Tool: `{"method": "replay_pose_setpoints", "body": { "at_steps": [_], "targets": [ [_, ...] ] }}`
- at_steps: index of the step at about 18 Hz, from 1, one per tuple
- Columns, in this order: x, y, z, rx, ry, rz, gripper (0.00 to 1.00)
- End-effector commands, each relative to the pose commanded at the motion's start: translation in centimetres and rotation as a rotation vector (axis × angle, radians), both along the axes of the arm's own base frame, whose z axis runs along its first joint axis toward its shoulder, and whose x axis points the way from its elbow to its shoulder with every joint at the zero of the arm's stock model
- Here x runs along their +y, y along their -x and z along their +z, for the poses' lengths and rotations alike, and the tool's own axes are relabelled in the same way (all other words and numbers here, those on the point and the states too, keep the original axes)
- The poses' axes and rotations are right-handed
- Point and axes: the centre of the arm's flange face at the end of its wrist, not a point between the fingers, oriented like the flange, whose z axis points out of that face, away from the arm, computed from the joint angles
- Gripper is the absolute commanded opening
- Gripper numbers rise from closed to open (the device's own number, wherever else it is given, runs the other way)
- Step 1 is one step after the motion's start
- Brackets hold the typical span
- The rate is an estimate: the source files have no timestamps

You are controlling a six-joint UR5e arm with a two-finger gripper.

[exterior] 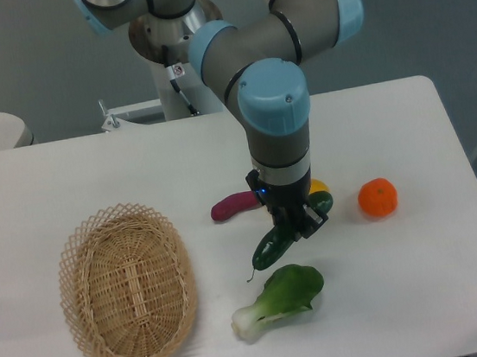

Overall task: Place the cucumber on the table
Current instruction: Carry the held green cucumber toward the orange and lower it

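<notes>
The cucumber (269,250) is a dark green glossy cylinder held diagonally, its lower left end above the white table (425,277) and its upper right end appearing beside the yellow mango (317,187). My gripper (295,228) points straight down over the cucumber's middle, with its fingers closed around it. The cucumber hangs clear of the tabletop, but I cannot tell how far above it. The arm hides the cucumber's middle part.
A leafy bok choy (279,300) lies just below the cucumber in the picture. A purple-red vegetable (233,205) lies left of the gripper in the picture and an orange (377,197) right of it. An empty wicker basket (73,251) stands at the front left of the picture.
</notes>
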Motion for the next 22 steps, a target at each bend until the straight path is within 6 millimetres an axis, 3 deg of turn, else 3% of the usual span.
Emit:
{"method": "replay_pose_setpoints", "body": {
  "at_steps": [7, 11, 16, 22],
  "targets": [
    [-0.8, 1.5, 0.1, 0.004, -0.003, 0.023, 0.34],
    [-1.7, 2.6, -1.2, -0.008, 0.018, -0.015, 0.34],
    [-1.0, 4.7, -4.6, 0.007, 0.021, -0.061, 0.34],
    [-0.7, 8.5, -10.5, 0.019, 0.029, -0.124, 0.34]
  ]
}}
